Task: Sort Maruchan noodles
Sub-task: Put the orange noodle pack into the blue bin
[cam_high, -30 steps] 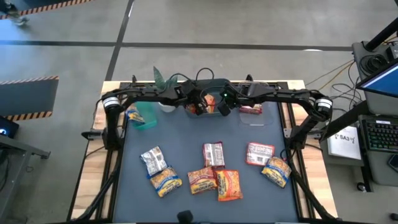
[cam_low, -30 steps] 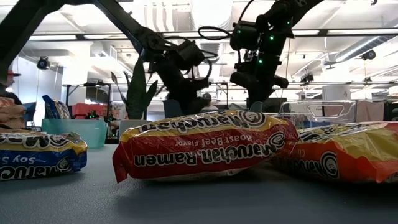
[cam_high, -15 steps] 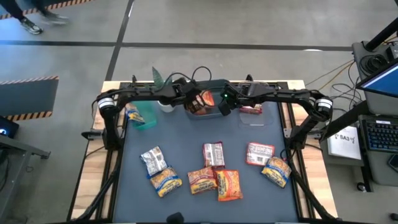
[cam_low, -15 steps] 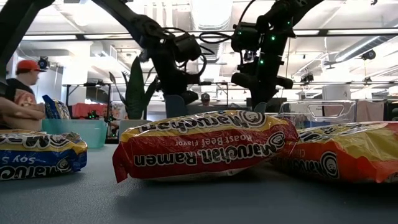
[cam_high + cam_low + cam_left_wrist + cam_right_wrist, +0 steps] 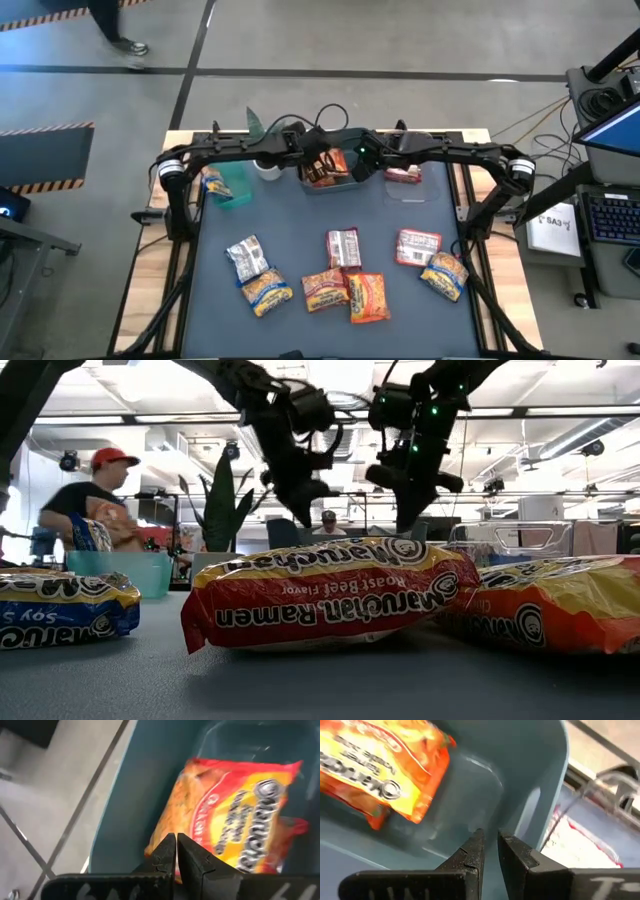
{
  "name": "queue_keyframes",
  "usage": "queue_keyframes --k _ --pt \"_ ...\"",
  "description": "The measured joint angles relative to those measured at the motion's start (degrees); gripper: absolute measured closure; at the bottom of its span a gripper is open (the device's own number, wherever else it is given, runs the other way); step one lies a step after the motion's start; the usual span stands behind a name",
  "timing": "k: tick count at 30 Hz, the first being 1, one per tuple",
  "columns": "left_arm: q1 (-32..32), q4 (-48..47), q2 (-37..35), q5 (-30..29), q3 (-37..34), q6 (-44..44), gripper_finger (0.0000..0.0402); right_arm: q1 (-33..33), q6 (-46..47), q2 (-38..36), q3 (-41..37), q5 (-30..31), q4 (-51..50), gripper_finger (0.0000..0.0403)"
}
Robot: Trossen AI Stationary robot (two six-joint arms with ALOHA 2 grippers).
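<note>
Hovering empty over the middle bin [image 5: 330, 185], the closed left gripper [image 5: 318, 162] and nearly closed right gripper [image 5: 362, 168] appear done dropping an orange packet [image 5: 235, 827] there for sorting.

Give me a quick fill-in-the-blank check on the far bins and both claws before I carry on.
1. The left claw is ____, holding nothing.
2. The orange-yellow packet lies in the ____ clear bin of the far row.
3. The teal bin stands at the far ____ of the table.
4. The right claw hangs over the ____ bin.

Missing words: shut; middle; left; middle
</note>
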Motion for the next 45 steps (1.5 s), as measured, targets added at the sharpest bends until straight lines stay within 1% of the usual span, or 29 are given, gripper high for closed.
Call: queue_keyframes --k 3,6,11,14,18,25,30,33,37,40,45 --pt "-1.44 -3.11 0.0 -0.01 2.02 0.24 0.0402 0.86 -0.91 -0.74 1.15 0.11 0.12 0.036" --pt "-3.43 -5.91 -0.81 0.02 2.53 0.27 0.0402 2.51 -1.44 -2.46 1.54 0.15 0.19 0.036" --pt "-7.92 -6.2 -5.77 0.69 -0.46 -0.26 0.0402 7.07 -1.45 -7.13 0.54 0.21 0.26 0.036" --pt "-11.21 -4.56 -10.68 3.84 -4.44 -1.62 0.0402 11.52 -0.96 -9.77 -0.85 0.25 1.03 0.036" --pt "-17.19 1.64 -18.05 7.33 -11.7 -4.09 0.0402 18.41 -0.69 -11.76 -3.34 0.58 4.57 0.036" --pt "-28.82 15.26 -28.84 7.71 -24.32 -4.4 0.0402 31.02 -1.13 -13.01 -8.84 0.76 18.96 0.036" --pt "-35.71 19.14 -34.46 7.7 -30.09 -4.36 0.0402 37.88 -4.31 -13.58 -12.38 1.66 27.88 0.036" --pt "-38.96 19.92 -36.96 7.7 -31.96 -4.76 0.0402 39.79 -3.73 -14.14 -13.0 1.6 28.44 0.036" --pt "-41.84 19.33 -38.69 7.7 -33.37 -6.91 0.0402 40.08 0.6 -14.78 -12.94 1.13 28.32 0.036" --pt "-42.9 19.3 -38.64 7.68 -33.47 -7.83 0.0402 40.08 3.88 -14.76 -11.12 -0.84 24.57 0.036" --pt "-43.21 19.0 -37.54 7.66 -33.47 -7.67 0.0402 40.1 9.0 -13.79 -8.86 -2.92 21.62 0.036"
